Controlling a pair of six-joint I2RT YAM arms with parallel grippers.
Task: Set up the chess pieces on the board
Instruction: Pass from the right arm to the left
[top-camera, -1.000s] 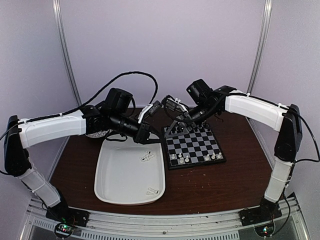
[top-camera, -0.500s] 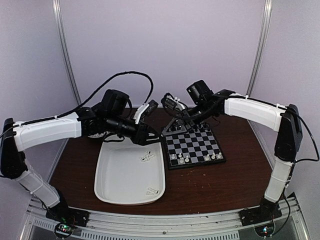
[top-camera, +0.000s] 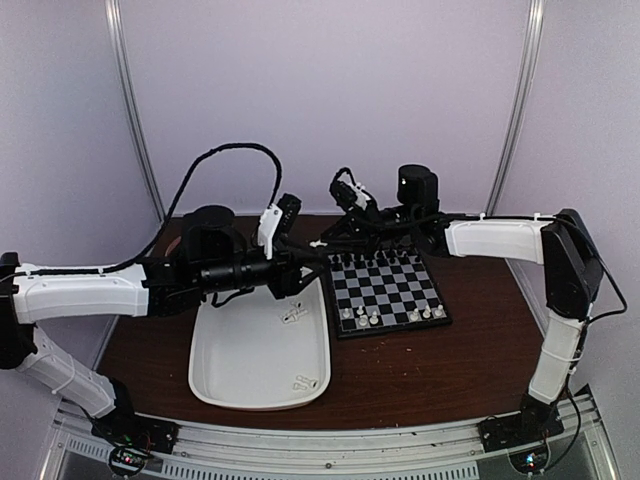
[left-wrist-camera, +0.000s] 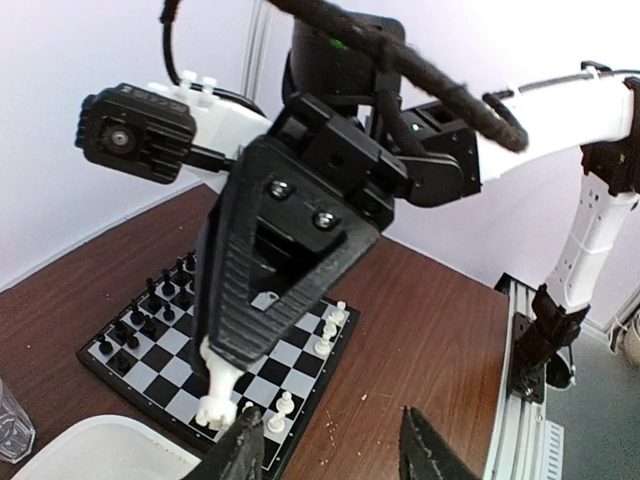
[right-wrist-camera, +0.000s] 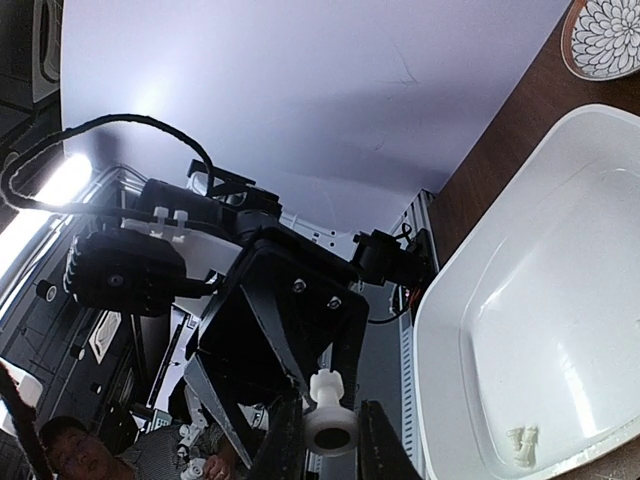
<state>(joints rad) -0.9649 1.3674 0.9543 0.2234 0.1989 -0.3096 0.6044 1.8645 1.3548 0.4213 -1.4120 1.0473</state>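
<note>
Our right pincer (left-wrist-camera: 226, 348) is closed on a white chess piece (left-wrist-camera: 218, 386). The board (top-camera: 390, 291) lies just below, to its right. Our left pincer (left-wrist-camera: 330, 455) stands open and empty.

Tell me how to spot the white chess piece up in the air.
Find the chessboard, then look just beyond its far left corner. There the right arm's jaws pinch one white piece. Only this one hangs in the air; the others sit on the board or lie in the white tray.
</note>
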